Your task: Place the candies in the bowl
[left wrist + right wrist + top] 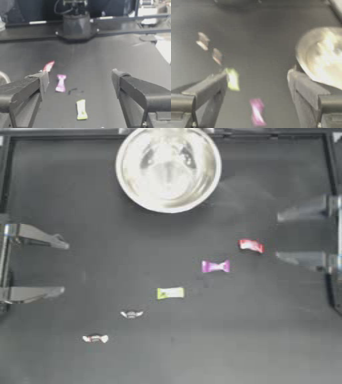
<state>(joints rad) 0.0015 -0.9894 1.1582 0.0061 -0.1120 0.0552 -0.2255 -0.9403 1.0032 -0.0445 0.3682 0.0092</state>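
Five candies on dark desk (267, 343), none in bowl (167, 168) at top centre edge. Left end effector (63, 267) at left side, jaws spread, holding nothing. Right end effector (278, 238) at right side, jaws spread, holding nothing. Diagonal row, well apart: red candy (251, 246), purple candy (216, 266), yellow-green candy (170, 293), whitish candy (131, 314), second whitish candy (95, 339).

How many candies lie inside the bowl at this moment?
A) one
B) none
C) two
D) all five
B: in the top view the bowl shows only its shiny inside, while the red candy, the purple candy, the yellow-green candy and the two whitish candies all lie on the table.
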